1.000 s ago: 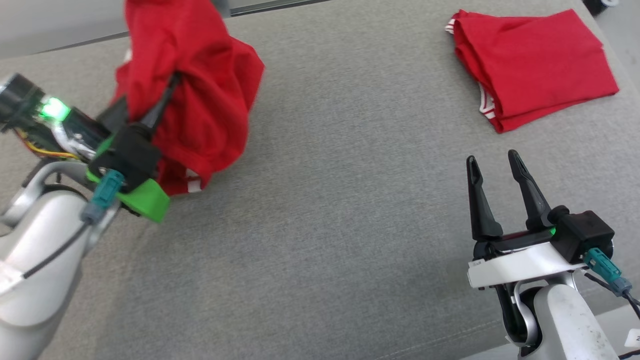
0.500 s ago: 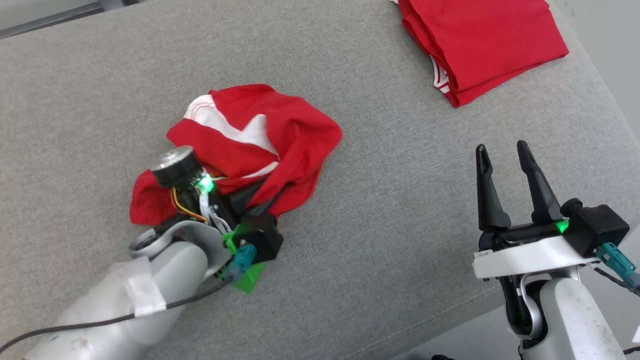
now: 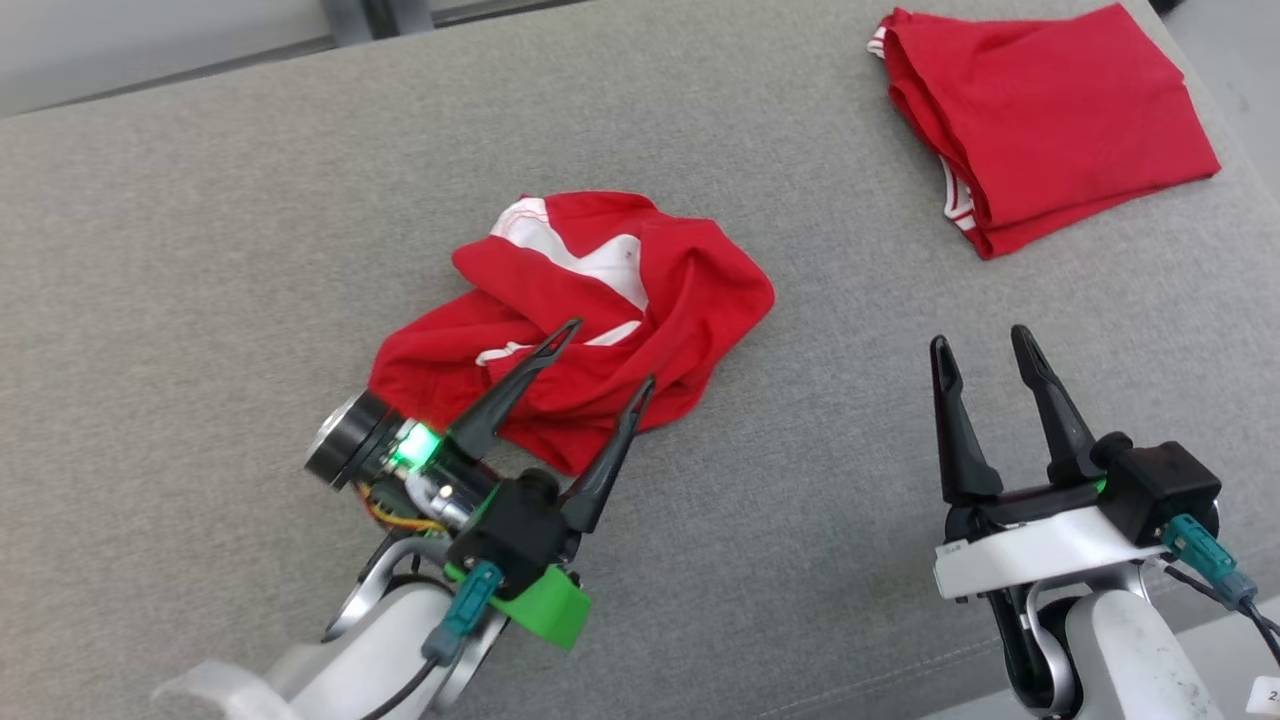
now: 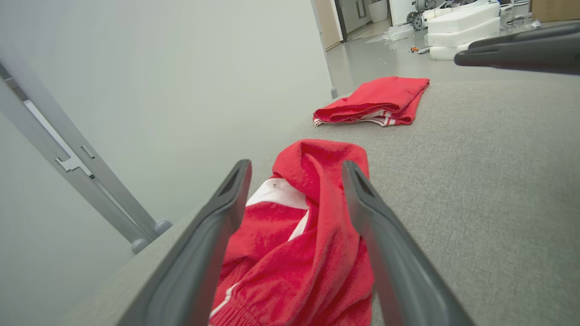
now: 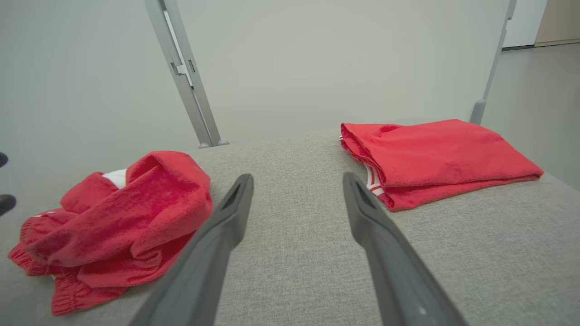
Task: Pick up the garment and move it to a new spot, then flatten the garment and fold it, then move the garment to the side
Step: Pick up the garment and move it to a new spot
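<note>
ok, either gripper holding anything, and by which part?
Nothing held. Left gripper open, straddling the crumpled red-and-white fabric garment; right gripper open, empty.

No text, brand or number is reading clearly anywhere. A small white tag (image 3: 1268, 692) at the head view's lower right corner is showing a cut-off, unreadable mark.

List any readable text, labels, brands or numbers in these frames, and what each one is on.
Legible text: none.
Unreadable: the white tag at the head view's lower right corner, cut off by the frame edge.
No lettering: the crumpled red garment and the folded red garment carry white stripes and panels, no print.
</note>
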Robot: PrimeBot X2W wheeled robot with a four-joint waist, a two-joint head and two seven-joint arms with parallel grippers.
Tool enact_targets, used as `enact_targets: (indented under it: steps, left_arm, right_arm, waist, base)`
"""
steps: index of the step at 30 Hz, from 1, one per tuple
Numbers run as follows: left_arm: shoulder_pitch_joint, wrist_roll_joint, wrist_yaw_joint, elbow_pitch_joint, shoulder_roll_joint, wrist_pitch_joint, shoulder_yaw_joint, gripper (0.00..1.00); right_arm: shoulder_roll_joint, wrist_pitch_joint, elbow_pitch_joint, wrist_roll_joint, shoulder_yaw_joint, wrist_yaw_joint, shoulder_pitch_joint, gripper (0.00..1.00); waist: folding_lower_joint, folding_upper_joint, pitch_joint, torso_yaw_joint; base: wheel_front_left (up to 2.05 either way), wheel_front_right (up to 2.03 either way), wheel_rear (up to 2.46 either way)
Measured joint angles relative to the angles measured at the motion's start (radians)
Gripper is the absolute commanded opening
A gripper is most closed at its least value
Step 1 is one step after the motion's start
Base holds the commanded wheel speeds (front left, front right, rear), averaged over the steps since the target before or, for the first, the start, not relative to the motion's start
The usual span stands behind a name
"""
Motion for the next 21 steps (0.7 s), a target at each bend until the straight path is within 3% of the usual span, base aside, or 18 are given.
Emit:
enact_targets:
  steps: [4, 9, 15, 21]
  left_arm:
    - [0.150, -0.088, 0.088, -0.120, 0.019, -0.002, 0.116, 1.00]
    - [0.337, -0.174, 0.137, -0.174, 0.012, -0.002, 0.255, 1.00]
    - [0.501, -0.190, 0.137, -0.197, -0.053, -0.002, 0.382, 1.00]
    - [0.629, -0.154, 0.115, -0.222, -0.169, -0.002, 0.504, 1.00]
  right_arm:
    - [-0.007, 0.000, 0.008, 0.000, 0.016, 0.000, 0.028, 1.00]
    - [-0.010, 0.000, 0.017, 0.000, 0.038, 0.000, 0.049, 1.00]
    - [-0.009, 0.000, 0.023, 0.000, 0.047, 0.000, 0.087, 1.00]
    - [-0.007, 0.000, 0.021, 0.005, 0.033, 0.000, 0.137, 1.00]
  waist:
    - [0.0000, 0.0000, -0.057, 0.052]
    - [0.0000, 0.0000, -0.132, 0.110]
    - [0.0000, -0.0001, -0.220, 0.164]
    - [0.0000, 0.0000, -0.292, 0.200]
  base:
    - [0.00, 0.00, 0.00]
    - [0.00, 0.00, 0.00]
    - [0.00, 0.00, 0.00]
    - [0.00, 0.00, 0.00]
